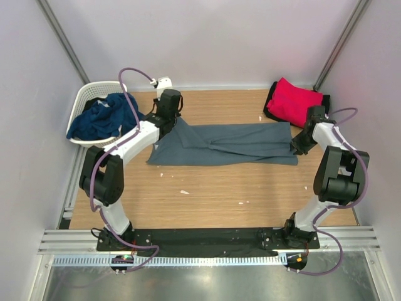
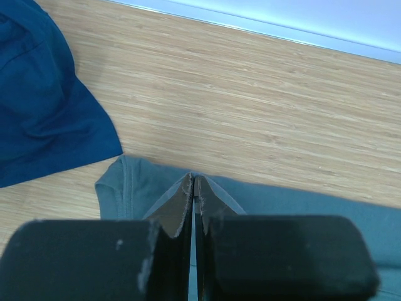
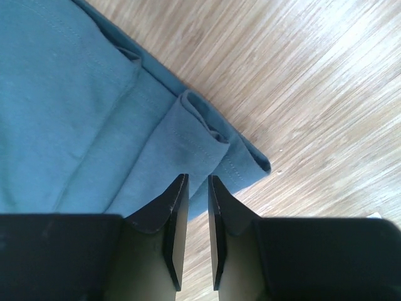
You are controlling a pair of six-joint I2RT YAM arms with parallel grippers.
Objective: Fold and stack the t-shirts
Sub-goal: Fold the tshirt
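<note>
A slate grey-blue t-shirt (image 1: 232,144) lies stretched out flat across the middle of the wooden table. My left gripper (image 1: 169,123) is at its left end; in the left wrist view the gripper (image 2: 193,178) is shut on a pinched ridge of the shirt (image 2: 125,188). My right gripper (image 1: 296,148) is at the shirt's right end; in the right wrist view the gripper (image 3: 197,178) is open by a narrow gap and empty, just over the folded hem (image 3: 75,113). A bright red t-shirt (image 1: 294,100) lies on a black one (image 1: 270,108) at the back right. A navy blue t-shirt (image 1: 103,119) fills the basket.
The white lattice basket (image 1: 84,97) stands at the back left, beside my left arm. The navy shirt hangs over its edge onto the table (image 2: 37,113). Walls close in the table at the back and both sides. Small white scraps (image 1: 184,192) lie on the wood.
</note>
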